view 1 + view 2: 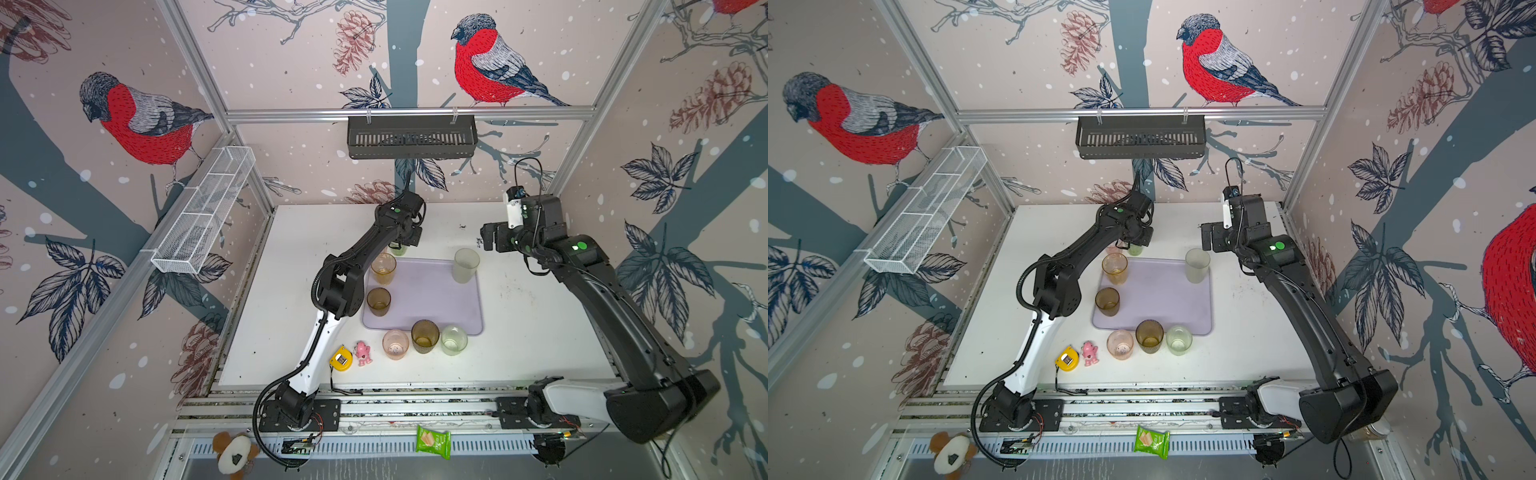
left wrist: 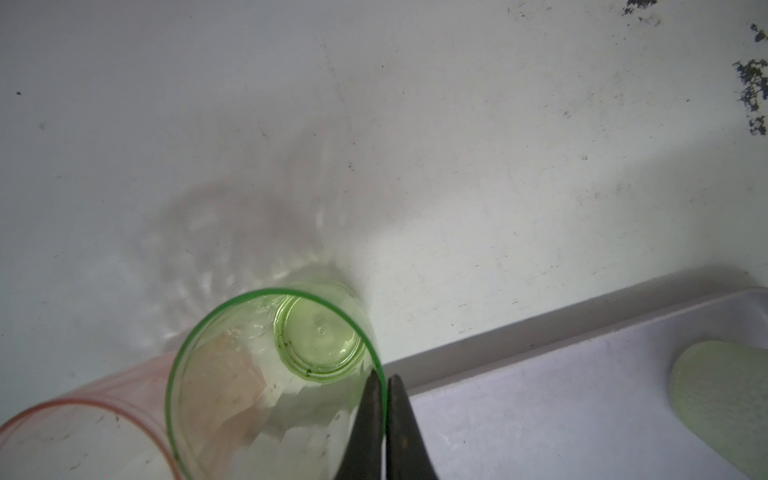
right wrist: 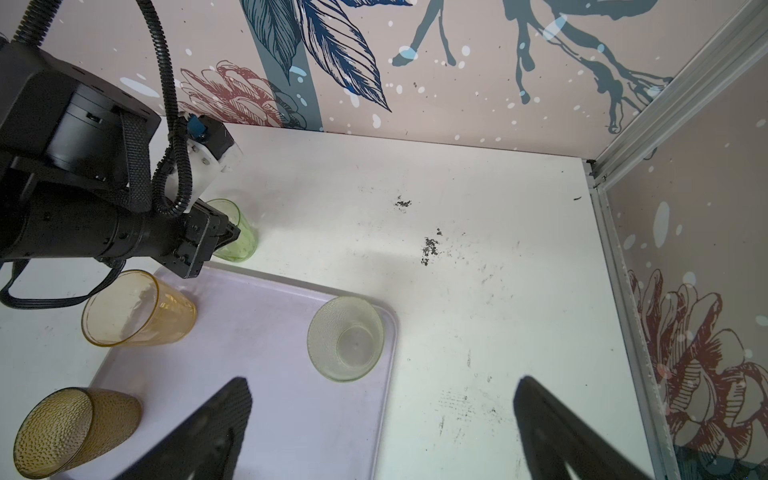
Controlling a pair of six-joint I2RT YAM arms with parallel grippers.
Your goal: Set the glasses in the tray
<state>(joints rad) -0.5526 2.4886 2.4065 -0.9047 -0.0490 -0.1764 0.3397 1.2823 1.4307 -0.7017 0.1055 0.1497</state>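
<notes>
While the right tool (image 3: 383, 380) is spread wide, the pale green translucent tumbler (image 2: 320, 345) just beyond the tray's far edge is pinched by the left tool (image 2: 385, 380) for lifting onto the flat pale-lavender tray (image 2: 540, 415).

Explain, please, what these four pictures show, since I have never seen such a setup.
These are two black-and-white robot arms mounted at the front of a white table, each ending in a two-fingered gripper. Both top views look down on everything from overhead; the other two pictures come from cameras on the arms' wrists. On it lies a flat pale-lavender tray, with a tall frosted whitish glass in its far right corner, an amber glass and a brown glass at its left edge, and a row of three more glasses along its near edge. The left gripper is shut on the wall of a pale green translucent glass beyond the tray's far edge. The right gripper hangs open and empty near the frosted glass.
</notes>
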